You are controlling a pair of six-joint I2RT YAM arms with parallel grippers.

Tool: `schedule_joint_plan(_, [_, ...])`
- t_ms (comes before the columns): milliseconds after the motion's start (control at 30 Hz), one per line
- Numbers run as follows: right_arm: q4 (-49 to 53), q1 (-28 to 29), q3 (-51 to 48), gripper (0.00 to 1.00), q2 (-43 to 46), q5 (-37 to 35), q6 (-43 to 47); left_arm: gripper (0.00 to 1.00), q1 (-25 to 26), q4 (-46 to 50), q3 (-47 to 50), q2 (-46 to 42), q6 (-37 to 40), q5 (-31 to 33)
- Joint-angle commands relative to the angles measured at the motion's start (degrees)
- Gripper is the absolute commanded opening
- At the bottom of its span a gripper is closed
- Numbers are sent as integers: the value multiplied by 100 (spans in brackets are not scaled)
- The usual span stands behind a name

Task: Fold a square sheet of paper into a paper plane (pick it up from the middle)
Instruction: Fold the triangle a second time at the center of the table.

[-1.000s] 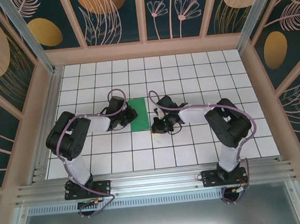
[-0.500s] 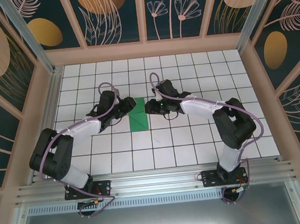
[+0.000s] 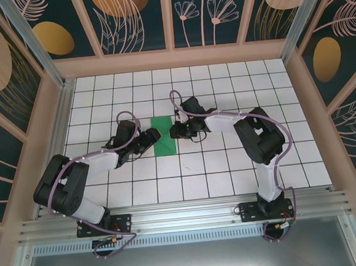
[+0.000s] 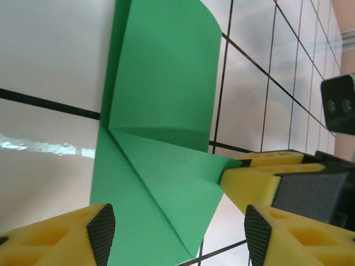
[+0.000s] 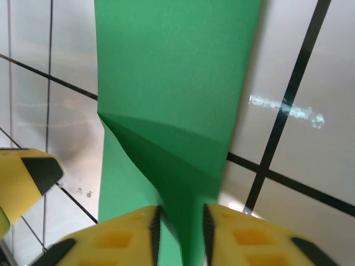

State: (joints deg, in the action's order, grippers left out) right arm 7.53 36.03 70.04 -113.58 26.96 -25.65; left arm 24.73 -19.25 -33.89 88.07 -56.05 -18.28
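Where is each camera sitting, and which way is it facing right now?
Top external: above and behind the arm bases, looking down at the tiled table, both arms, and the green paper between the left gripper and right gripper.
Left wrist: low over the table, facing the paper past its own open fingers.
Right wrist: low, facing the paper, its own fingers pinching it.
Shared: both wrist views show the paper and the other gripper's yellow finger.
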Motion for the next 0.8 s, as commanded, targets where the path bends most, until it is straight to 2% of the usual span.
schedule_joint_plan(0, [-285, -139, 99, 18, -177, 380, -12, 66, -21, -554, 67, 176, -81, -316])
schedule_joint_plan(267, [-580, -325, -105, 8, -325, 661, -304, 64, -21, -949, 30, 625, 13, -613])
schedule_joint_plan(400, [-617, -351, -138, 8, -362, 686, -362, 62, -23, -1195, 24, 862, -2, -788])
schedule_joint_plan(567, [-659, -369, -193, 8, -391, 726, -406, 52, -21, -1590, 8, 1095, -30, -961])
schedule_joint_plan(767, [-615, -409, -210, 8, -456, 688, -511, 49, -21, -1659, -82, 1349, 111, -843])
